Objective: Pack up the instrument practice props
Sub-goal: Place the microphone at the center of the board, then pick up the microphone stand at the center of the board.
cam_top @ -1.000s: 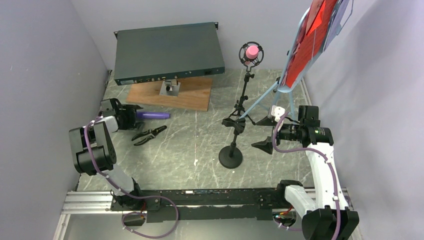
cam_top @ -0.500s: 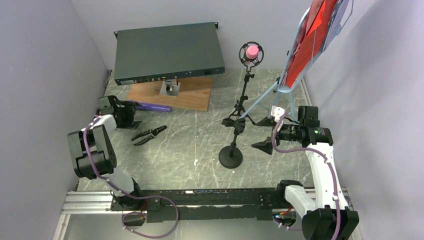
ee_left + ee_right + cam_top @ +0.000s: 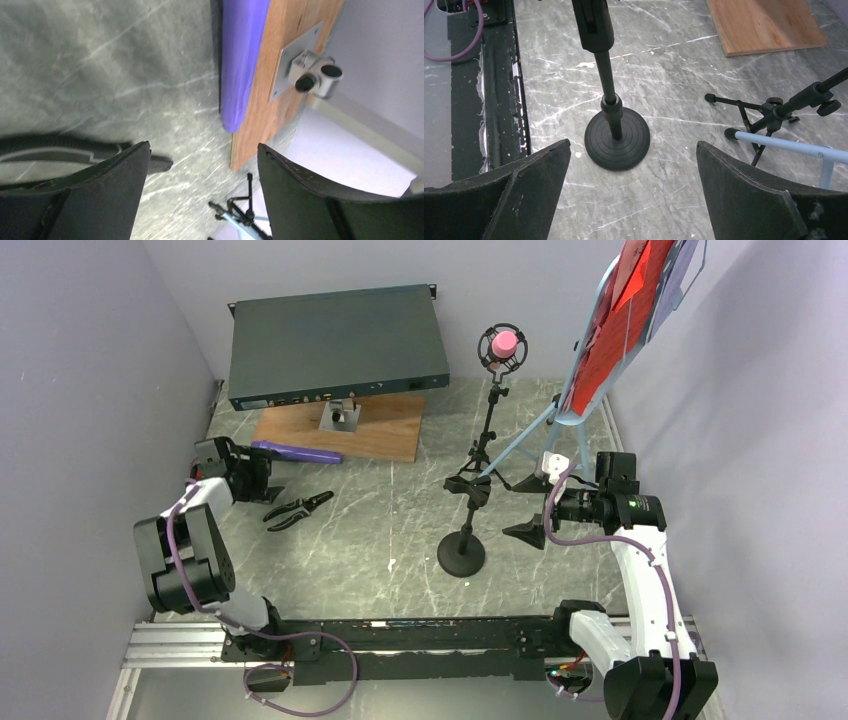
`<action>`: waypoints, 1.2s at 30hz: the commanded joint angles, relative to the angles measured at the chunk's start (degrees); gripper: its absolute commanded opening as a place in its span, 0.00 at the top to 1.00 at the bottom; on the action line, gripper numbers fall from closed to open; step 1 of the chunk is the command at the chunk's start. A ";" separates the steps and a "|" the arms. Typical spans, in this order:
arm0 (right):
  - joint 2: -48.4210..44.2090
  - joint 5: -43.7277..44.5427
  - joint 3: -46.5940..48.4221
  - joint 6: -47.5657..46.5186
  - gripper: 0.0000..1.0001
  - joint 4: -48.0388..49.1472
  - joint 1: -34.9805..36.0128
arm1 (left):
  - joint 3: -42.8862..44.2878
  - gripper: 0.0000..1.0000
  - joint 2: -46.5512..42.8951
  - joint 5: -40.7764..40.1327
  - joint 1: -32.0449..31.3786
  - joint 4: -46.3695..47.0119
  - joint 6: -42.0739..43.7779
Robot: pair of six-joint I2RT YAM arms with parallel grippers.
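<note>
The right pincer [image 3: 525, 506] is held well above the right side of the surface [image 3: 380, 530], its jaws spread wide and holding nothing. In the right wrist view the pincer [image 3: 632, 144] frames the black round-base mic stand [image 3: 616, 137], which stands upright on the surface a little ahead of the fingertips and clear of them. From above, that stand [image 3: 461, 553] is the prop nearest the arm bases.

On the left, a pair of black pliers [image 3: 298, 508] lies flat on the surface. Just beside them the left pincer [image 3: 255, 475] is also spread and empty. Its wrist view shows the left pincer [image 3: 202, 150] pointing at the purple microphone [image 3: 240, 65], which lies ahead of the fingertips, out of their grip. The microphone [image 3: 300, 451] rests right against the near edge of the wooden board [image 3: 385, 435].

Farther back, the black tripod stand [image 3: 490, 430] stands upright with the pink microphone [image 3: 503, 342] in its top clip. To its right the light-blue music stand [image 3: 545, 425] carries red sheets [image 3: 625, 300]. A dark green box [image 3: 335, 340] is at the far left.
</note>
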 commanded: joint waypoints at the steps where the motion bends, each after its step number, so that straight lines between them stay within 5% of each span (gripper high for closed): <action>1: -0.37 -0.10 -0.34 -2.22 0.01 0.00 0.18 | -3.12 0.17 -6.13 6.72 0.28 -2.28 4.31; 6: 0.05 0.76 -0.55 -2.46 0.01 0.10 0.18 | -7.95 0.17 -14.27 15.77 0.20 0.69 10.59; 14: 0.99 0.74 -0.88 -3.27 0.01 -0.03 0.01 | -23.26 0.13 -29.13 32.38 -4.56 32.13 11.74; 21: 1.30 -0.85 -2.24 -8.65 0.01 -1.97 -0.17 | -20.71 0.17 -34.31 23.88 -29.27 30.85 31.75; 26: 1.37 -1.80 -2.98 -12.10 0.01 -3.32 -0.26 | -23.35 0.17 -37.11 14.49 -45.81 38.65 46.92; 36: 1.48 -2.47 -5.02 -17.90 0.01 -4.83 -0.25 | -20.50 0.16 -18.40 5.29 -63.77 55.10 68.60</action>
